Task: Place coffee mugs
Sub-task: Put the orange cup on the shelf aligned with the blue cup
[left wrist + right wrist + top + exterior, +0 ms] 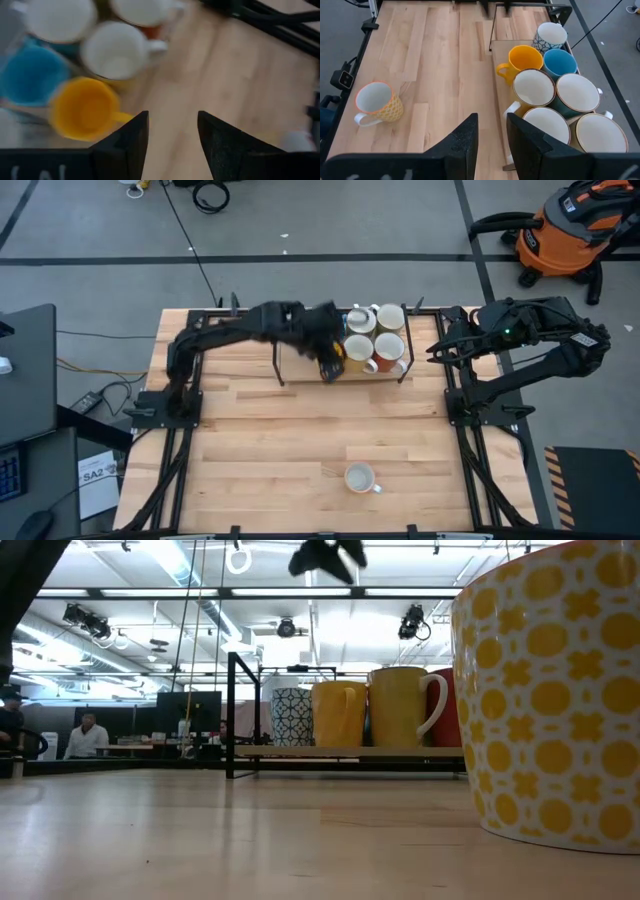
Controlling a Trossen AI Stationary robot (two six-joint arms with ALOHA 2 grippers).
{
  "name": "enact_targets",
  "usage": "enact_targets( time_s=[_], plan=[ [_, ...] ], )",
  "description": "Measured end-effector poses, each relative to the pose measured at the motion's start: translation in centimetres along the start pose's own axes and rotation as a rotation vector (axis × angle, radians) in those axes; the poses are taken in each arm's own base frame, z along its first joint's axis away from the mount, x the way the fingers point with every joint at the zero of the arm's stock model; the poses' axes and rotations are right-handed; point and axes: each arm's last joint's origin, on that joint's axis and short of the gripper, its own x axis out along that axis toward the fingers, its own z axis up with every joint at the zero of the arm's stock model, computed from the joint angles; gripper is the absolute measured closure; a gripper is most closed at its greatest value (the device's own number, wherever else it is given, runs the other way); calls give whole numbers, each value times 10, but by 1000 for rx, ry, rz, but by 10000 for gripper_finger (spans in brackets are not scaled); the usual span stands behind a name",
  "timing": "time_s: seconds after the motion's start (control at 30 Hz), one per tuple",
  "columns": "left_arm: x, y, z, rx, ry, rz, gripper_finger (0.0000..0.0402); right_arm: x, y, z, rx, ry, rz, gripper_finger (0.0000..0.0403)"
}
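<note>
On the wooden counter (260, 450) a low tray (498, 75) at the far edge carries a cluster of 7 coffee mugs (555, 100): an orange mug (525, 60), a blue mug (560, 62), a patterned mug (550, 36) with a blue-and-white outside, and 4 white-lined ones packed close together, touching or nearly so. An 8th mug, the yellow-patterned mug (359, 477), stands alone and upright near the front of the counter, well apart from the tray, its handle pointing toward the right side; in the low view it fills the right edge (550, 690).

The left gripper (172, 135) hangs over the tray's left end, above the counter just beside the orange mug (82, 107). Its jaws are apart and hold nothing.

The right gripper (492, 132) waits at the far right corner of the counter, by the right arm's frame, aimed across the counter. Its jaws stand a little apart with nothing between them.

In the low view, 2 people (85, 735) show in the room behind the counter.
</note>
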Motion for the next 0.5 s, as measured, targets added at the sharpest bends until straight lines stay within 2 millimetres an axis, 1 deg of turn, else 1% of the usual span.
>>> enact_targets(
  time_s=[0.13, 0.23, 0.37, 0.5],
  plan=[
    [-2, -42, -16, -22, 24, -65, 225, 0, 0, 0, 0, 0, 0, 295],
    [-1, -70, -32, -56, 56, -96, 225, 0, 0, 0, 0, 0, 0, 295],
    [0, -100, -52, -128, 88, -109, 225, 0, 0, 0, 0, 1, 0, 295],
    [3, -126, -71, -215, 106, -124, 225, 0, 0, 0, 0, 0, 0, 295]
  ],
)
